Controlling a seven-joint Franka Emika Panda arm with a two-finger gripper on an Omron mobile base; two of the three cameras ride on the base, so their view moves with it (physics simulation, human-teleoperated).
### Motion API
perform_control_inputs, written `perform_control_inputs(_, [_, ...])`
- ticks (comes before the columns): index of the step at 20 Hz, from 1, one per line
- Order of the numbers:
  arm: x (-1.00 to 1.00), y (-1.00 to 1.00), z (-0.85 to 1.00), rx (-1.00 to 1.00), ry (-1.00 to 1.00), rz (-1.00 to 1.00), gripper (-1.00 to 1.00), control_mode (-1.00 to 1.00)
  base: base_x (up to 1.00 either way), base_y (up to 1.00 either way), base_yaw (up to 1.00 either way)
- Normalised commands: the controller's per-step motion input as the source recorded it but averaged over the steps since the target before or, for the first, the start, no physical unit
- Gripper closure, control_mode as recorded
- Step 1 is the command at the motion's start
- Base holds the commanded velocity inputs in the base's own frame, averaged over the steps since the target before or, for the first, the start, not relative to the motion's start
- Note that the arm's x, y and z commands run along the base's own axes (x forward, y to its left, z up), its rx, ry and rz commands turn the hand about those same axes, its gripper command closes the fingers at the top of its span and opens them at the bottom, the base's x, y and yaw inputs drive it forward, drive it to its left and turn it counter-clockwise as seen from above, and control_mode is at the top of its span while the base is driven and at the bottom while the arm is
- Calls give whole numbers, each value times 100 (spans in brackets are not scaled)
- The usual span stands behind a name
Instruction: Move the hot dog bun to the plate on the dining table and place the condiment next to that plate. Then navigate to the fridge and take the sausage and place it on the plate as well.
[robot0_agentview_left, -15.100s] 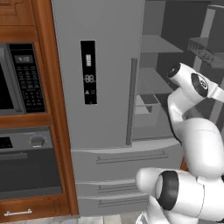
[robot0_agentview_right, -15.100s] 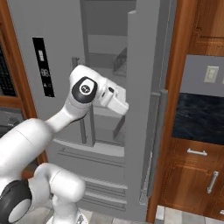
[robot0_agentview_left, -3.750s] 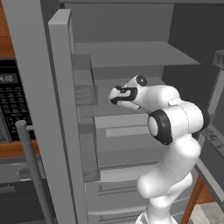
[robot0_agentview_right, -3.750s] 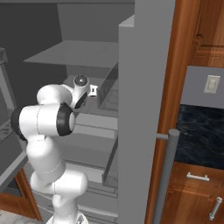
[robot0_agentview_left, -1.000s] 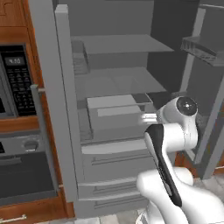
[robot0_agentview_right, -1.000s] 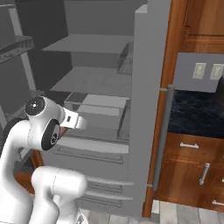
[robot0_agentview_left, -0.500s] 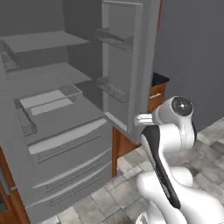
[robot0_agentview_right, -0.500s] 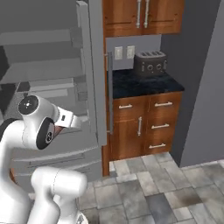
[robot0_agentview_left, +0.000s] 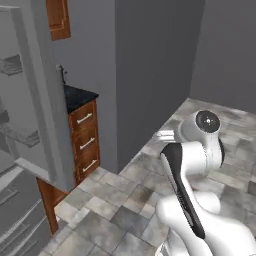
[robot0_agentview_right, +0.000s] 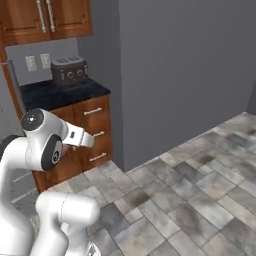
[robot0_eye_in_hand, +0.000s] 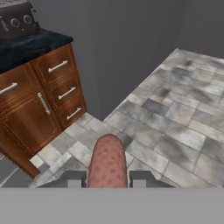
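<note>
A short reddish-brown sausage (robot0_eye_in_hand: 107, 159) sticks out between the two dark finger tips of my gripper (robot0_eye_in_hand: 107, 178), which is shut on it, in the hand view. Below it lies grey tiled floor. The hand (robot0_agentview_right: 80, 137) is held close to the arm's body, pointing toward the wood cabinets. The fridge (robot0_agentview_left: 15, 135) stands at the far left of the left base view, and its open grey door (robot0_agentview_left: 47, 105) reaches out into the room. The bun, the plate, the condiment and the dining table are out of view.
A wood base cabinet with drawers (robot0_agentview_right: 95, 132) under a black counter (robot0_agentview_right: 60, 92) carries a dark toaster (robot0_agentview_right: 69, 70). A plain grey wall (robot0_agentview_right: 185, 65) runs to the right of it. Grey tiled floor (robot0_agentview_right: 190, 195) spreads out to the right.
The whole picture has swung right: the base has turned away from the fridge, whose shelves have slid off to the left. The arm keeps its folded pose with the sausage held.
</note>
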Motion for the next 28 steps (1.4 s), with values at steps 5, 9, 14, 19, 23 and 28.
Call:
perform_control_inputs(5, [0, 0, 0, 0, 0, 0, 100, 100, 84, -88, -54])
perform_control_inputs(9, [0, 0, 0, 0, 0, 0, 100, 100, 100, -32, -48])
perform_control_inputs(14, [0, 0, 0, 0, 0, 0, 100, 100, 100, -1, -45])
perform_control_inputs(19, [0, 0, 0, 0, 0, 0, 100, 100, 100, 2, -45])
perform_control_inputs(23, [0, 0, 0, 0, 0, 0, 100, 100, 100, 8, -45])
perform_control_inputs(28, [0, 0, 0, 0, 0, 0, 100, 100, 100, 14, -47])
